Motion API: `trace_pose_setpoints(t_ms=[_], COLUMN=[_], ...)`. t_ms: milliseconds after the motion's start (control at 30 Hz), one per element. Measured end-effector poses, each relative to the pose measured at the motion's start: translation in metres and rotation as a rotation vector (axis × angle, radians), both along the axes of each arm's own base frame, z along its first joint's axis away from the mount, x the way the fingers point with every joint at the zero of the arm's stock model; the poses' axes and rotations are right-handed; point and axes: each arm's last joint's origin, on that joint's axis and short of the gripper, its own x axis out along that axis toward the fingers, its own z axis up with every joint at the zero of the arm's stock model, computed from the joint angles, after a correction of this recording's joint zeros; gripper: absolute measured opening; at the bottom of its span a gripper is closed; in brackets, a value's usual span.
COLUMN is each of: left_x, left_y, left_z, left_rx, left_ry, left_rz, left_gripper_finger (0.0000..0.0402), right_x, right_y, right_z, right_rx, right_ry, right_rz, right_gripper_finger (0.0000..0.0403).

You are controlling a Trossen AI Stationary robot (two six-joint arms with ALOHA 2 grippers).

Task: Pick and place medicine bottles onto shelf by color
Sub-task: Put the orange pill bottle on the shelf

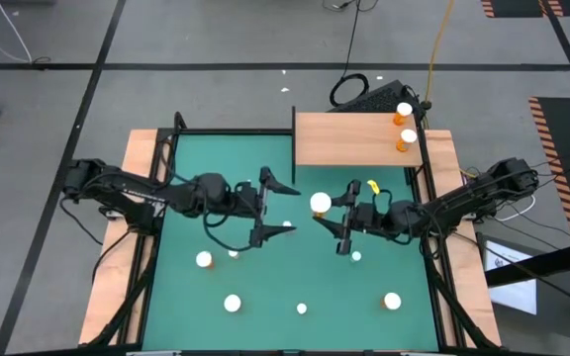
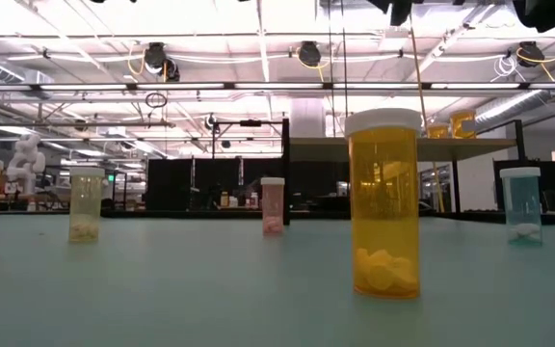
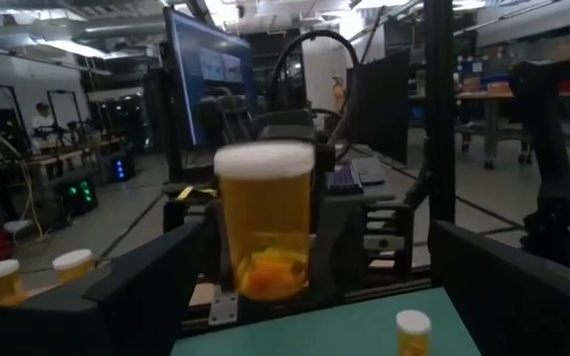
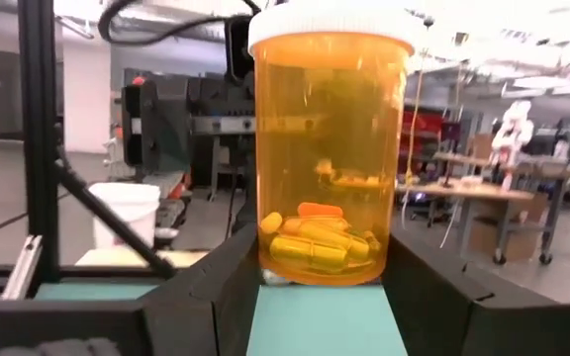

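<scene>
Right gripper [image 1: 327, 220] is over the middle of the green mat [image 1: 265, 316], clenched on a large orange bottle [image 4: 329, 148] held upright by its lower body between the two dark fingers [image 4: 206, 287]; white cap on, a heap of orange pills at the bottom; in the high view its white cap and a bit of its orange body show, between the two arms; left gripper [image 1: 271, 206] is just beside it, facing it from the other side, jaws spread wide and grasping nothing, the bottle seen between its fingers in the left wrist view but not touched; the shelf [image 1: 356, 137] lies at the far edge of the mat, right of centre, with two orange bottles [image 1: 406, 126] standing near its right end; other bottles stand loose on the near half of the mat, among them a large white-capped one [image 1: 204, 259] on the left and another [image 1: 392, 301] on the right; from above a bit of orange body shows beside the caps of these two, but body colours of the other loose bottles cannot be told there; the low view gives orange [image 2: 384, 202], pale yellow-green [image 2: 86, 204], pink [image 2: 273, 205] and pale blue-green [image 2: 521, 204] bodies; an orange bottle at its left edge is cut off; neither gripper appears in the low view.
</scene>
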Motion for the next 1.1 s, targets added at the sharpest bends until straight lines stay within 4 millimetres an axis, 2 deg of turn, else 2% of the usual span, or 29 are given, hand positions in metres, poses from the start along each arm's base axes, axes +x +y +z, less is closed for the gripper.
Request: trace_pose_setpoints(t_ms=[200, 467, 867, 967, 1100], left_x=[0.002, 0.016, 0.025, 0.025, 0.028], left_y=[0.016, 0.035, 0.036, 0.037, 0.040], left_z=[-0.001, -0.019, -0.034, -0.033, -0.038], left_rx=[-0.025, -0.066, -0.079, -0.078, -0.083], left_ry=[0.011, 0.043, 0.077, 0.069, 0.077], left_rz=[0.046, 0.031, -0.017, -0.014, -0.006], left_gripper_finger=[0.0392, 0.0392, 0.0392, 0.0378, 0.0338], right_x=[0.001, 0.009, 0.021, 0.022, 0.022], right_y=[-0.006, -0.017, -0.039, -0.041, -0.043], right_z=[0.003, -0.006, -0.018, -0.020, -0.020], right_rx=[-0.050, -0.014, 0.043, 0.046, 0.049], right_ry=[-0.015, 0.021, 0.054, 0.058, 0.059], right_rz=[-0.036, -0.022, 0.037, 0.036, 0.028], right_gripper_finger=[0.0185, 0.0185, 0.0185, 0.0185, 0.0185])
